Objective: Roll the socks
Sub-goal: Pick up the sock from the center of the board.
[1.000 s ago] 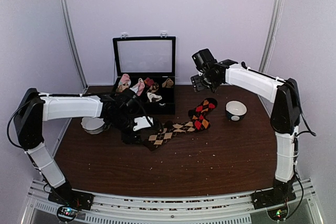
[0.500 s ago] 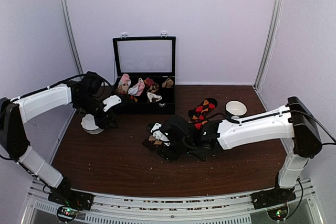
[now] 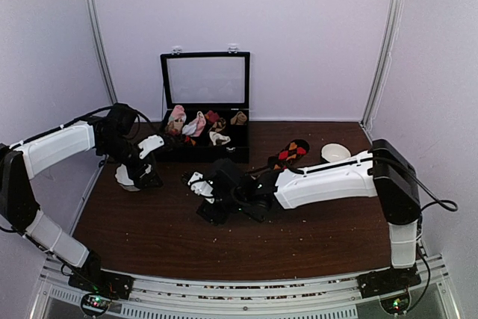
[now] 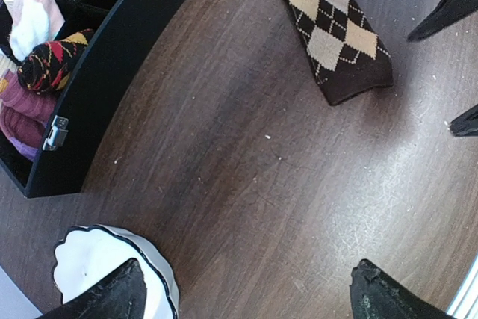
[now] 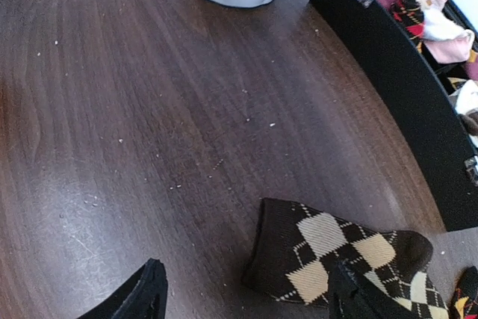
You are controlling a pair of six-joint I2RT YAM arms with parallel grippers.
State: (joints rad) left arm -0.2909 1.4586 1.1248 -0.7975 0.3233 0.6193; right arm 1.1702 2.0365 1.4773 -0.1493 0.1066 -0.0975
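Note:
A black argyle sock with tan diamonds [image 5: 336, 255] lies flat on the brown table [image 3: 149, 237]; it also shows in the left wrist view [image 4: 332, 31]. My right gripper [image 5: 246, 300] is open just above the sock's dark end, with one finger over the sock and the other over bare wood. In the top view the right gripper [image 3: 208, 199] and its arm hide most of this sock. A red and orange argyle sock [image 3: 291, 151] lies behind the arm. My left gripper [image 4: 243, 304] is open and empty, one finger over a white scalloped bowl [image 4: 89, 259].
A black box [image 3: 205, 110] with its lid upright holds several sock bundles at the back; its wall shows in both wrist views [image 4: 112, 72] [image 5: 396, 87]. The scalloped bowl [image 3: 123, 177] sits at the left and another white bowl [image 3: 334, 152] at the right.
My left gripper left the tan sock and drew back left over the scalloped bowl. My right arm swung down from the back and reached left along the tan sock to its end.

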